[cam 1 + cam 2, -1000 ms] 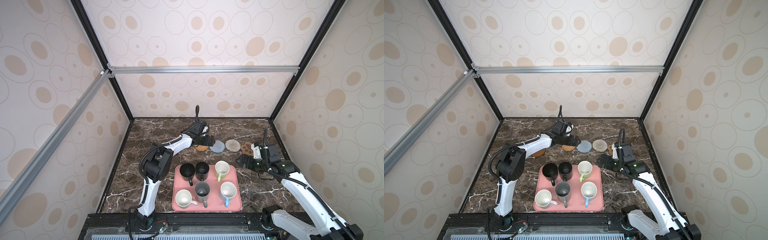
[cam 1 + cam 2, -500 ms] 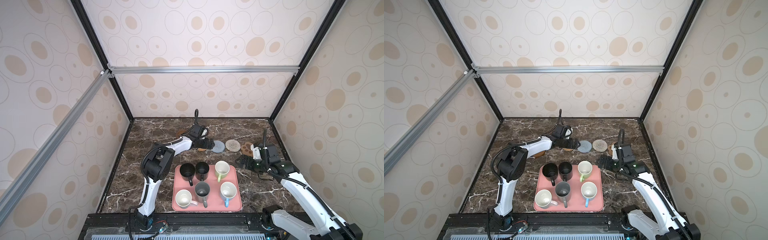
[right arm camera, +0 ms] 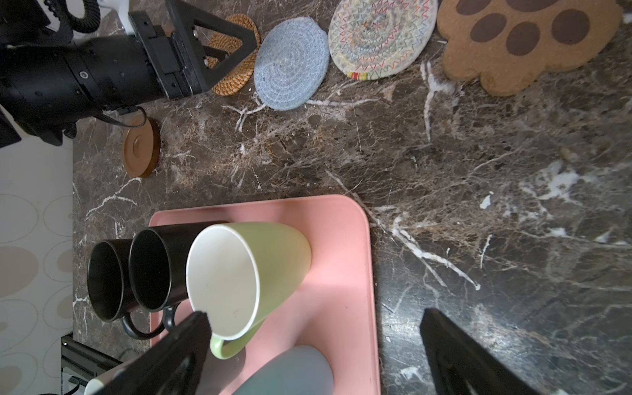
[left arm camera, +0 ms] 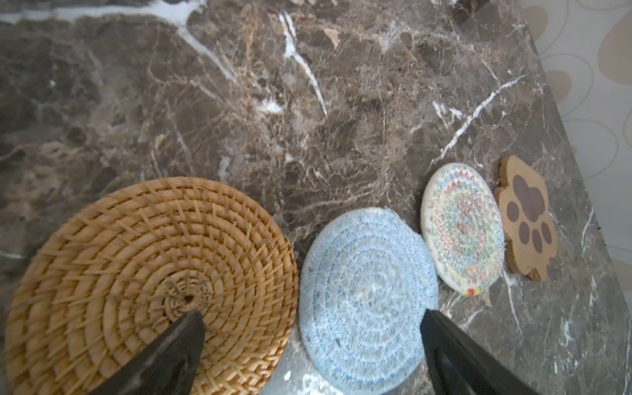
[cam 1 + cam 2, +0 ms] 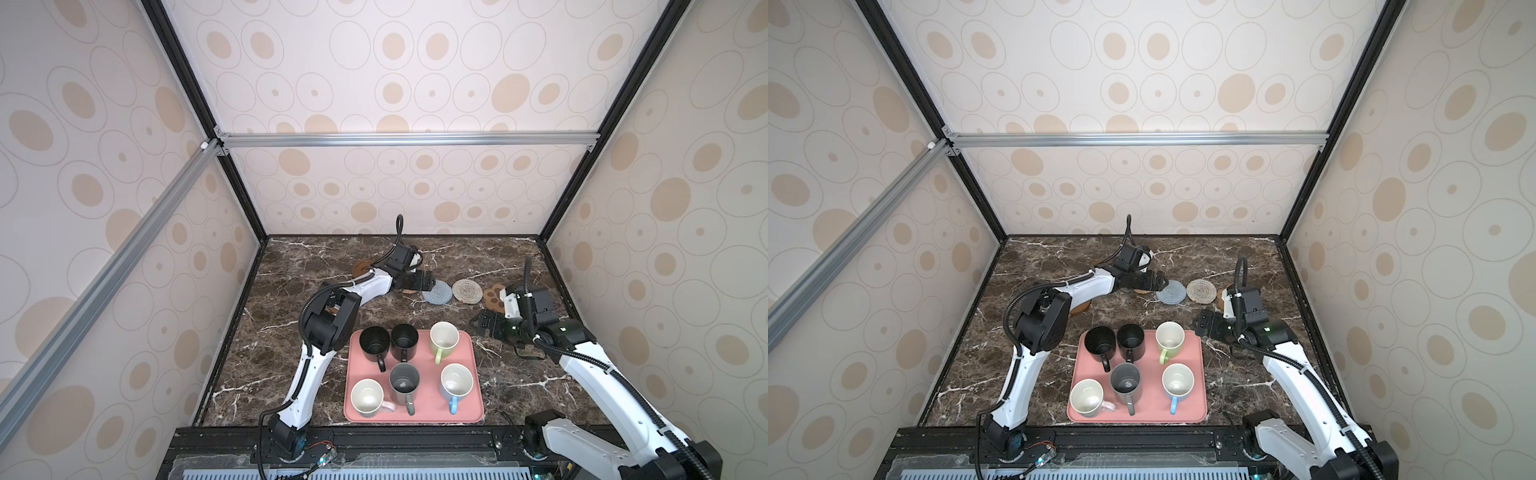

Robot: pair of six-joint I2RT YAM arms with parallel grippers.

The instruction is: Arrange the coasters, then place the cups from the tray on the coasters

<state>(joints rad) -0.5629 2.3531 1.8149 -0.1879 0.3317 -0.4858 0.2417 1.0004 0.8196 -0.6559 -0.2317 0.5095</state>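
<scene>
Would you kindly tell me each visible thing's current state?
left gripper: open, empty
right gripper: open, empty
black cups: upright
grey cup: upright
green cup: upright
blue cup: upright
white cup: upright
tray: loaded with six cups
rattan coaster: flat, under left gripper
blue coaster: flat, bare
whitish coaster: flat, bare
paw coaster: flat, bare
wooden coasters: flat, bare

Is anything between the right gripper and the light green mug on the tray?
Nothing visible does. The right gripper hangs open over bare marble just off the tray's far right corner, and the light green mug stands upright at that corner. Only the tray's low rim lies between. The black mugs are on the mug's other side.
</scene>
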